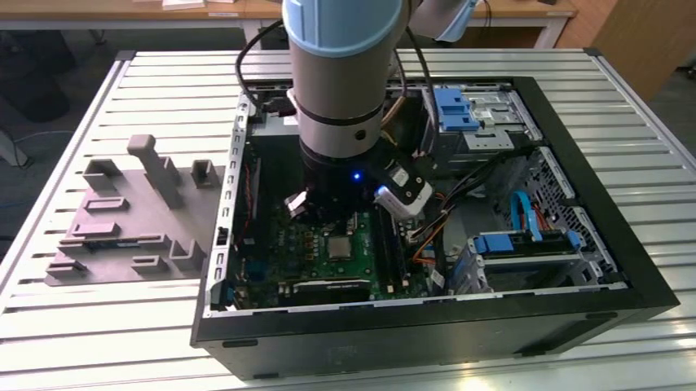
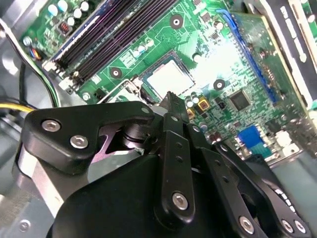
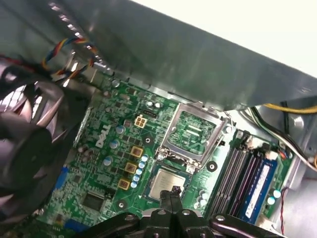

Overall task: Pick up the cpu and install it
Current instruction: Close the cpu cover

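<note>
Looking at the exterior view, the cpu (image 1: 341,248) lies flat in its socket on the green motherboard (image 1: 293,244) inside the open computer case (image 1: 609,244), so seating looks done, though the hinged retention frame (image 3: 193,133) in the first wrist view stands open. In both wrist views the gripper (image 3: 173,191) hangs just above the chip's edge, fingers pressed together, holding nothing.
</note>
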Robot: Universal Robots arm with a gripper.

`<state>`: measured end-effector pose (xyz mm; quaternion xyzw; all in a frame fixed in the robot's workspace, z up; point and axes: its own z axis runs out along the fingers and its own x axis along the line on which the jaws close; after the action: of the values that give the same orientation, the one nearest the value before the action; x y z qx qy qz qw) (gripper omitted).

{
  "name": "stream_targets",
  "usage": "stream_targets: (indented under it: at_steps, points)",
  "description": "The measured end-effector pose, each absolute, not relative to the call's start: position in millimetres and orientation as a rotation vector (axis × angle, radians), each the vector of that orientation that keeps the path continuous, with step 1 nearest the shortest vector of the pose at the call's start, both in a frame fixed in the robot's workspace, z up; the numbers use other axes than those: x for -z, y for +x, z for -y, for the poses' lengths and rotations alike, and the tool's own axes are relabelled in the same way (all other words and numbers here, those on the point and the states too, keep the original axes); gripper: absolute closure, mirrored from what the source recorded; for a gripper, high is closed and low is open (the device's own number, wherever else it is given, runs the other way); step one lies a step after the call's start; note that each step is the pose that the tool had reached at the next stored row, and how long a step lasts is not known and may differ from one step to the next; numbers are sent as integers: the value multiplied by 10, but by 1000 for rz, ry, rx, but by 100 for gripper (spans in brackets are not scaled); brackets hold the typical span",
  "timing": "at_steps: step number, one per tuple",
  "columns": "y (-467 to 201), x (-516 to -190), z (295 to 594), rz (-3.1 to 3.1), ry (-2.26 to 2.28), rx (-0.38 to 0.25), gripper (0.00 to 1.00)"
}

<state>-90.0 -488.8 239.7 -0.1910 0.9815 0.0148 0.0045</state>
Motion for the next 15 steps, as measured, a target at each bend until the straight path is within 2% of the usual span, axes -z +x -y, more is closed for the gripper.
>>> stream_targets:
  at_steps: [15]
  points:
    - [-660,-2380,4698,-3074,-604,-46,89]
